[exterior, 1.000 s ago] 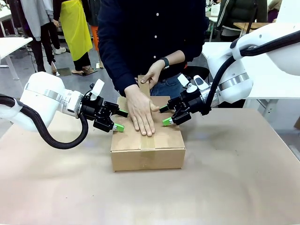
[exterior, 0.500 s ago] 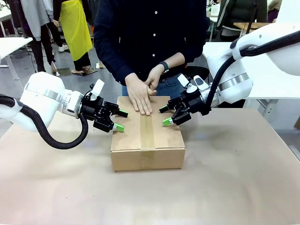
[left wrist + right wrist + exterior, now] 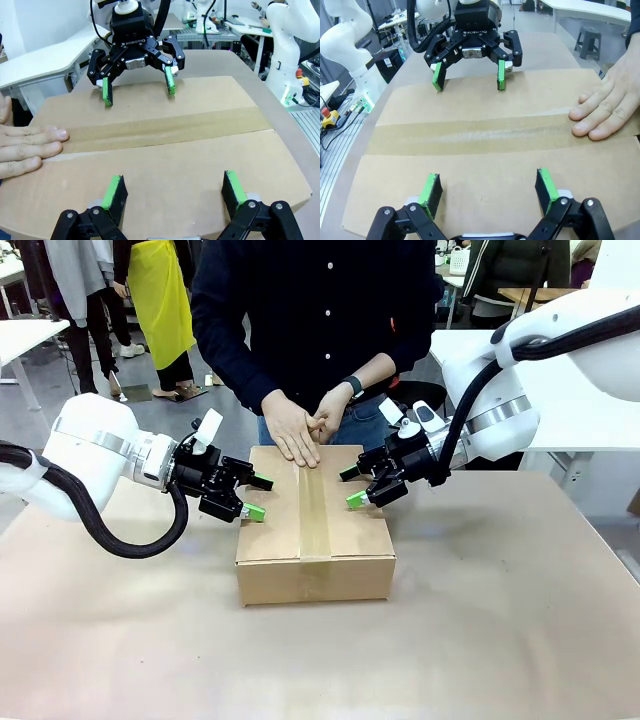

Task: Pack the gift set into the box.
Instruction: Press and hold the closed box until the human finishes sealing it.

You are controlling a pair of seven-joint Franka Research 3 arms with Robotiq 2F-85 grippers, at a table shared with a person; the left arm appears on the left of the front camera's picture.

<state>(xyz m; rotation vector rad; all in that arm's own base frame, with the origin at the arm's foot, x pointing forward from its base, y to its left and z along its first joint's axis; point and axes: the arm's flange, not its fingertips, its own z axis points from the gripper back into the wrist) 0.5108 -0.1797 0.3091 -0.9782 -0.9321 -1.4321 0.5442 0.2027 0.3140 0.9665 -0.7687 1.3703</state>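
Front view: I see the box point(image 3: 315, 530) shut and taped near the table's point(image 3: 500, 640) far edge. Left gripper point(image 3: 252, 497) and right gripper point(image 3: 350, 488) flank it, fingers spread, empty. Person's hand point(image 3: 292, 430) rests on its far edge.

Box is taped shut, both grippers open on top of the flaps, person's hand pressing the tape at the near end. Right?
Not quite: the hand presses the tape at the far end of the box, by the person, as the front view shows. The rest holds: both grippers, left and right, open.
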